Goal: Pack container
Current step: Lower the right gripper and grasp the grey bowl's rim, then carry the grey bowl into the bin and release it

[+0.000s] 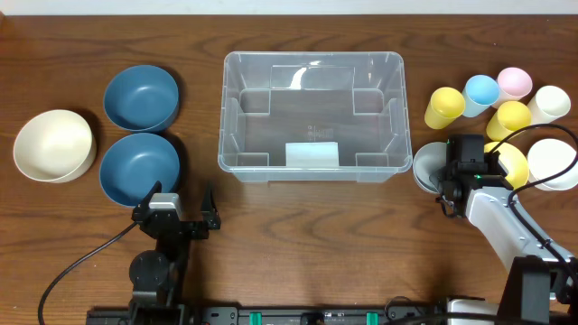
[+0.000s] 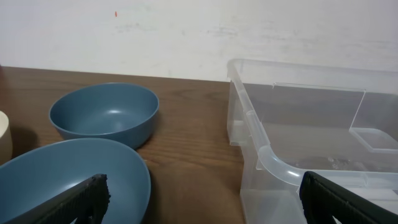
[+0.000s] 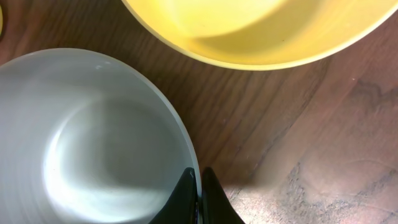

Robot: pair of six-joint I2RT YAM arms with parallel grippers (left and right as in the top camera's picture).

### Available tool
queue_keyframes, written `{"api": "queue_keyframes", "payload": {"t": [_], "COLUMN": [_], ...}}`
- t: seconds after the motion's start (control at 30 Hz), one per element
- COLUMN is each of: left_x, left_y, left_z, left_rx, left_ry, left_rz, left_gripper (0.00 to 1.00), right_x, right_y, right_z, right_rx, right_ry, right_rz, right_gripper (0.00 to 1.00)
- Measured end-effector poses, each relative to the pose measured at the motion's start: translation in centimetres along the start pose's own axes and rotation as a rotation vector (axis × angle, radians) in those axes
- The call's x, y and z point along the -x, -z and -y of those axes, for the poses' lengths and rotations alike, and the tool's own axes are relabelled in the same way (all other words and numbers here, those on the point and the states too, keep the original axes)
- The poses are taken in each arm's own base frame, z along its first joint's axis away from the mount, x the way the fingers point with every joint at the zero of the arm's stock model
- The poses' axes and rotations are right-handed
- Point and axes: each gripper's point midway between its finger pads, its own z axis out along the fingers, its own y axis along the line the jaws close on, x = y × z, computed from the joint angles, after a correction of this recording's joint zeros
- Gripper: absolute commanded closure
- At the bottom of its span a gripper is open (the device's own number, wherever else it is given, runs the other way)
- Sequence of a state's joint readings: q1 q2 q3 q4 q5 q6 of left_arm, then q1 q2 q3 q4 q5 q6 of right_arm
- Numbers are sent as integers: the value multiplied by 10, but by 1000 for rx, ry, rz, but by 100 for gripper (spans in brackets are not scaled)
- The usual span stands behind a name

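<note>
Overhead: clear rectangular container (image 1: 312, 108), rounded corners, pale label (image 1: 312, 154)

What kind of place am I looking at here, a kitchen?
Likely a robot test bench, not a kitchen: two cabled arms at a wooden table, the right hand pinching a pale bowl, cups and bowls beside an empty clear bin.

Plastic on wood
Clear glossy plastic container (image 1: 231, 117); brown wood-grain table (image 1: 307, 239); smooth satin far blue bowl (image 1: 140, 97); glossy grey bowl (image 3: 93, 149).
</note>
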State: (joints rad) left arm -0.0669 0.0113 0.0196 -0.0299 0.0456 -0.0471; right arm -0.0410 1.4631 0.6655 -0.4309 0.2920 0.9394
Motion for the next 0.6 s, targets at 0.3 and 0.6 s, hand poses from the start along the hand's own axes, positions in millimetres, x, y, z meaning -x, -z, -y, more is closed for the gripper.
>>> {"api": "queue_keyframes", "payload": {"t": [0.3,0.6], "left_x": [0,0], "left_y": [0,0], "left_z": [0,0], "left_rx": [0,0], "left_ry": [0,0], "left_rz": [0,0], "left_gripper": [2,2], "right_x": [2,65], "right_y": [43,186], "right_z": [11,-12], "right_rx": [24,330], "right_ry": [108,149], "right_rz": [-15,228], "right_gripper": [99,99]}}
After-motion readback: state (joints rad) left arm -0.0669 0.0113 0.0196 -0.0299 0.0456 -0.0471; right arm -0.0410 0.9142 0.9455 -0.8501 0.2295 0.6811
